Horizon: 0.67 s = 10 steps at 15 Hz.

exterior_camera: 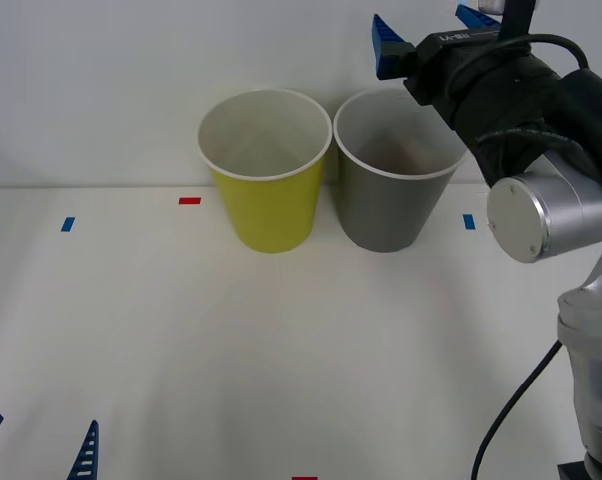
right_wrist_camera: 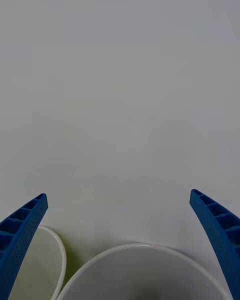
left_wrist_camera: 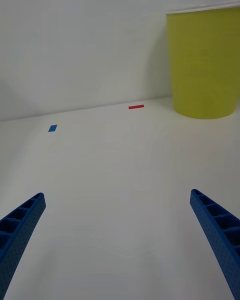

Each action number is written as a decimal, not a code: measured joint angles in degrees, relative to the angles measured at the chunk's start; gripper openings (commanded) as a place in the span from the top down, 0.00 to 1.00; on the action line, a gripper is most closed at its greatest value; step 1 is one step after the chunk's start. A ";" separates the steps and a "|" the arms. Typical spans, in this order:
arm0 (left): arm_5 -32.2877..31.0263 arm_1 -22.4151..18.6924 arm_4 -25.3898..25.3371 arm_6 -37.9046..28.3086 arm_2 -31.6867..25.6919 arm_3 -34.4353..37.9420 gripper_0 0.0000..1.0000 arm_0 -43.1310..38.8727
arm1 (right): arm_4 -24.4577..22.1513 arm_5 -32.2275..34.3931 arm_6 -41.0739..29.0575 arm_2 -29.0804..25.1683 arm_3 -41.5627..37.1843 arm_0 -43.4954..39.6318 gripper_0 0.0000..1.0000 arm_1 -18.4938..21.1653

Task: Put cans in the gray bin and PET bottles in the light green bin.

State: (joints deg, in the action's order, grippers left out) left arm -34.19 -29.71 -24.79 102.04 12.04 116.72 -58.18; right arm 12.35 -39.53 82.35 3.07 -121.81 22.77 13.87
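We see the gray bin standing upright at the table's far edge, just beside the light green bin on its left. Our right gripper hangs above the gray bin's rim, fingers spread and empty. Our left gripper waits low over the table's near left corner, fingers apart too.

Plain white wall, white table.

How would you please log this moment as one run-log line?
right tool: open, empty, above gray bin | left tool: open, parked low near table edge | light green bin: upright beside gray bin
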 measured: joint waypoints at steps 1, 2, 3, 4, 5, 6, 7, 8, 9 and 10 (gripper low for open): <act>0.00 0.00 0.00 0.00 0.00 0.00 0.00 0.00 | 0.22 -0.01 -0.11 0.16 -2.88 -3.20 0.04 0.70; 0.00 0.00 0.00 0.00 0.00 0.00 0.00 0.00 | 0.47 -0.01 -0.24 0.28 -5.91 -6.61 0.04 1.58; 0.00 0.00 0.00 0.00 0.00 0.00 0.00 0.00 | 0.80 0.00 -0.41 0.34 -8.93 -9.95 0.04 2.42; 0.00 0.00 0.00 0.00 0.00 0.00 0.00 0.00 | 1.11 0.00 -0.53 0.34 -11.52 -13.29 0.03 2.95; 0.00 0.00 0.00 0.00 0.00 0.00 0.00 0.00 | 1.39 0.02 -0.62 0.27 -14.38 -17.28 0.04 3.25; 0.00 0.00 0.00 0.00 0.00 0.00 0.00 0.00 | 1.63 0.14 -0.65 0.20 -17.13 -20.70 0.04 3.43; 0.00 0.00 0.00 0.00 0.00 0.00 0.00 0.00 | 1.89 0.59 -0.63 0.13 -19.00 -23.85 0.04 3.56; 0.00 0.00 0.00 0.00 0.00 0.00 0.00 0.00 | 2.16 1.69 -0.65 0.13 -20.17 -26.86 0.04 3.76; 0.00 0.00 0.00 0.00 0.00 0.00 0.00 0.00 | 2.39 2.99 -0.67 0.33 -21.18 -29.70 0.04 4.06; 0.00 0.00 0.00 0.00 0.00 0.00 0.00 0.00 | 2.47 3.70 -0.65 0.67 -22.21 -31.93 0.04 4.29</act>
State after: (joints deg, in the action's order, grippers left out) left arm -34.19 -29.71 -24.79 102.04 12.04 116.72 -58.18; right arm 14.83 -35.83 81.70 3.74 -144.02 -9.16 18.15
